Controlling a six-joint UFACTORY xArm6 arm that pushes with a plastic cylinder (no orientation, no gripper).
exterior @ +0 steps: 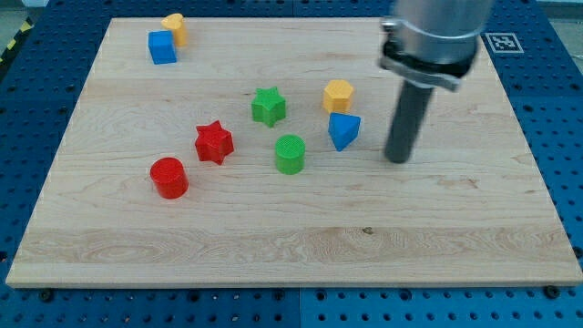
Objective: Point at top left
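Right of the blue triangular block (343, 130), my tip (397, 160) rests on the pale wooden desk (301, 237), touching nothing. No hand with jaws exists. Far off, a blue cube (162, 47) and yellow block (175, 27) occupy the view's top left.

My tip (397, 158) stands just right of the blue block (343, 131).

Red star (214, 141) and green star (269, 106) — pale wooden board (273, 246) — dark rod (407, 123)
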